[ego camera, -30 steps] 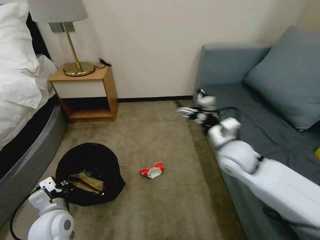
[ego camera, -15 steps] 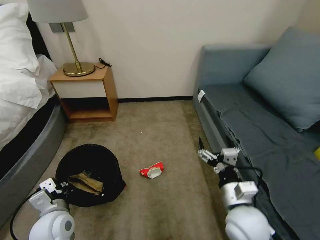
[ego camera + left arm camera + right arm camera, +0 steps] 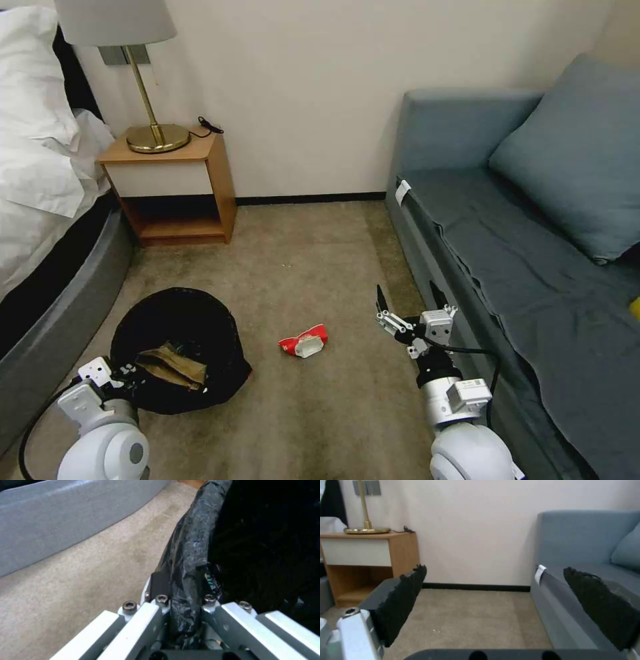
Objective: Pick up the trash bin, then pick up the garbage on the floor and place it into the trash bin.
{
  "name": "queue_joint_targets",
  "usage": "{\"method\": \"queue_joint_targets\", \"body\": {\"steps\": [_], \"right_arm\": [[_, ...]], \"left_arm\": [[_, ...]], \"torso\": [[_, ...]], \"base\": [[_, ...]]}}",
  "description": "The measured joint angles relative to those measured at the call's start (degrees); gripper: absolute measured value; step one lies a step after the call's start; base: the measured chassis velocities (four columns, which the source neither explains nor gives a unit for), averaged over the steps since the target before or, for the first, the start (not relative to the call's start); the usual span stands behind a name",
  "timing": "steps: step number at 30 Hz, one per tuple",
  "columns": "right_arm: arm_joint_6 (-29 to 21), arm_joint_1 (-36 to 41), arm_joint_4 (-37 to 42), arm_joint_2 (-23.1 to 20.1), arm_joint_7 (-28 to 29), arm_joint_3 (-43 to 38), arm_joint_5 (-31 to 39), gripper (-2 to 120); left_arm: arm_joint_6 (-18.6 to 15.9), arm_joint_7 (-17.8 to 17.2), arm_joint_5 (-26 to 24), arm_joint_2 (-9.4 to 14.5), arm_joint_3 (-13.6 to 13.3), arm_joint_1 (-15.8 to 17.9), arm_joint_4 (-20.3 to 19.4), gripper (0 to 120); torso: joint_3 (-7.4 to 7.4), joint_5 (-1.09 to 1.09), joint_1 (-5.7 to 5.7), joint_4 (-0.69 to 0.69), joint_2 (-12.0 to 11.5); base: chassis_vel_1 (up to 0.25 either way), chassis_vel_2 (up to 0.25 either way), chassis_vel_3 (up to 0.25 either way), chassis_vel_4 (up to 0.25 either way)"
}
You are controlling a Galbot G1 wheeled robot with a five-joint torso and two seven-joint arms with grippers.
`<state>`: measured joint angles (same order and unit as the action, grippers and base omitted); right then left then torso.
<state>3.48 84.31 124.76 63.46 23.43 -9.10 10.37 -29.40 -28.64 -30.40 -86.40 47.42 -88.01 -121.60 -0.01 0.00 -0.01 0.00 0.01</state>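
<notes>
Right pincer (image 3: 408,301) spread, red-and-white pack (image 3: 304,341) nearby, untouched

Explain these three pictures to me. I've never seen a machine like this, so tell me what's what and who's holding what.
This is a wheeled robot with two arms, each ending in a pincer. The wide picture comes from its head, looking down at a carpeted floor between a bed and a sofa. The other two come from cameras on its wrists. The left pincer is shut on the rim of the trash bin, which is lined with a black bag and holds brown paper. The right pincer hangs open and empty beside the sofa. One red-and-white crumpled pack lies on the carpet between them.
</notes>
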Motion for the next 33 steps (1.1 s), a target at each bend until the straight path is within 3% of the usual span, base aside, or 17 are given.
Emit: {"method": "queue_joint_targets", "body": {"steps": [15, 21, 23, 25, 26, 33], "right_arm": [[0.11, -3.65, -2.54, -1.32, -0.44, 2.55, 0.22, 100], [-0.02, -14.99, -7.9, -6.2, -3.48, 9.56, 7.77, 100], [-0.86, -23.26, -11.97, -10.11, -9.48, 14.82, 12.85, 100], [-0.92, -24.8, -12.69, -10.86, -10.71, 16.15, 14.03, 100], [-2.67, -29.9, -14.57, -13.33, -14.0, 21.12, 18.44, 100], [-6.9, -40.01, -16.74, -16.63, -19.27, 29.56, 25.33, 100]], "left_arm": [[0.64, 0.18, -0.18, -0.06, 0.18, 0.57, 1.28, 3], [0.72, 0.26, -0.18, -0.07, 0.19, 0.67, 1.64, 3], [0.73, 0.49, -0.13, 0.04, 0.13, 0.6, 1.66, 3], [0.75, 0.54, -0.12, 0.05, 0.11, 0.58, 1.66, 3], [0.88, 0.63, -0.02, 0.05, 0.02, 0.54, 1.66, 3], [1.07, 0.7, 0.14, -0.17, -0.1, 0.48, 1.55, 3]], "torso": [[0.02, 0.0, 0.02, -0.02, -0.01], [0.01, 0.01, 0.01, 0.0, -0.01], [0.01, 0.01, 0.01, 0.01, -0.01], [0.01, 0.01, 0.01, 0.02, -0.01], [0.01, 0.0, 0.01, 0.01, -0.01], [0.02, 0.01, 0.02, 0.0, -0.01]], "base": [[-0.19, 0.187, 0.194, -0.189], [-0.018, 0.008, 0.01, -0.015], [0.0, 0.0, 0.0, 0.0], [0.0, 0.0, 0.0, 0.0], [0.0, 0.0, 0.0, 0.0], [0.0, 0.0, 0.0, 0.0]]}}
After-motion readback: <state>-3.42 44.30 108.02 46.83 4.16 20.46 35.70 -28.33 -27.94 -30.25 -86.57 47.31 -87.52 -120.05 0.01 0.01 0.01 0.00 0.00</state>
